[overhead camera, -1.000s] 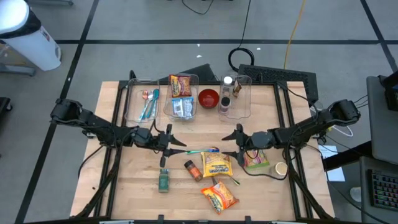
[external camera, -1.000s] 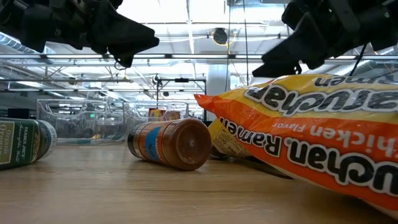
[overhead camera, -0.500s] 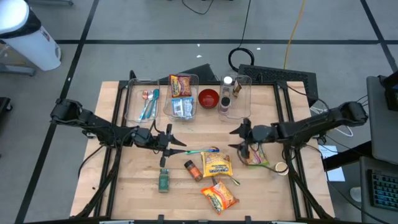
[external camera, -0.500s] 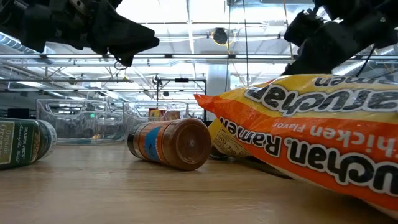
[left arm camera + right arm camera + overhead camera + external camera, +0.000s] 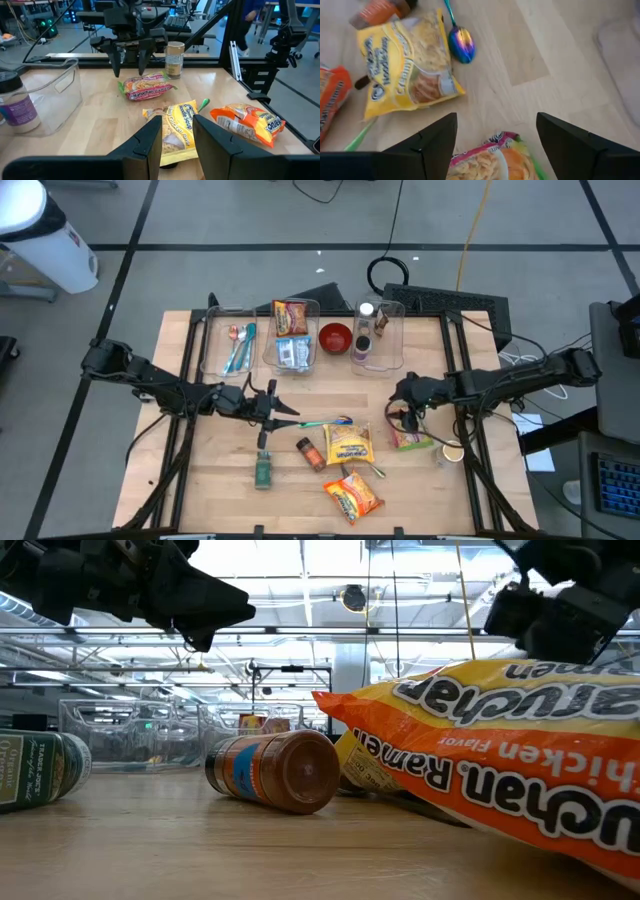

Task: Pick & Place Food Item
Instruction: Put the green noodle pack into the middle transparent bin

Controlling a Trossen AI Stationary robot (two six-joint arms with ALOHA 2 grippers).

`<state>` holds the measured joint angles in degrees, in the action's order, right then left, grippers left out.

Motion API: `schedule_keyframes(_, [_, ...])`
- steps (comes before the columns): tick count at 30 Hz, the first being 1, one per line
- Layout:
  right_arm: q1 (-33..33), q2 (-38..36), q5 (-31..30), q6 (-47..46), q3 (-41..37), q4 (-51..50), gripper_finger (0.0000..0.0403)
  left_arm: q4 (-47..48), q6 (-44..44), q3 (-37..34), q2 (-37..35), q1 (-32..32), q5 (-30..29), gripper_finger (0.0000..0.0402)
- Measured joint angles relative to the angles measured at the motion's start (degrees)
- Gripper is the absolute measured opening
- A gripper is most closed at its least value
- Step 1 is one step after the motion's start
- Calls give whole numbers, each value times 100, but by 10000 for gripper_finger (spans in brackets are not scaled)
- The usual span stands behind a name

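Right gripper [image 5: 403, 402] w/ jaws apart, nothing held, poised just above pink-green noodle pack [image 5: 410, 437]; pack flat on table [image 5: 200, 480], right below fingertips [image 5: 435, 145]. Yellow noodle pack [image 5: 348, 445] & iridescent spoon [image 5: 462, 44] just beyond gripper. Left gripper [image 5: 268, 408] waiting mid-table, fingers [image 5: 150, 145] narrowly parted, empty, yellow pack ahead of it.

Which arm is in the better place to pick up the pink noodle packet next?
The right arm, probably. Its hand hangs open directly above the pink noodle packet. The left hand waits across the table beside the spoon, with the yellow packet in between.
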<state>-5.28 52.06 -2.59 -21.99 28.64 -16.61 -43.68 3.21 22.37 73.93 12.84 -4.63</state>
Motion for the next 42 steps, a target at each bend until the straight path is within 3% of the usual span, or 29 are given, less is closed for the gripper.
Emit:
schedule_keyframes(7, [-112, 351, 411, 251, 22, 489, 253, 24, -24, 0, 0, -5, -192, 115])
schedule_keyframes(12, [-460, 626, 361, 504, 537, 381, 251, 22, -50, 0, 0, -7, -512, 115])
schedule_keyframes(17, [-1158, 1063, -371, 788, 1349, -163, 251, 19, -164, 0, 0, -7, -598, 115])
schedule_keyframes(21, [-1856, 1674, -1243, 700, 2217, -1261, 251, 17, -164, 0, 0, -7, -599, 115])
schedule_keyframes(27, [-2691, 2882, -2159, 4, 3568, -3077, 251, 17, -161, 0, 0, -7, -598, 115])
schedule_keyframes(35, [-3152, 4191, -1964, -1172, 4580, -4422, 251, 13, -129, 0, 0, -7, -595, 115])
schedule_keyframes(42, [-3488, 4543, -1468, -2430, 4682, -4869, 251, 13, -135, 0, 0, -7, -594, 115])
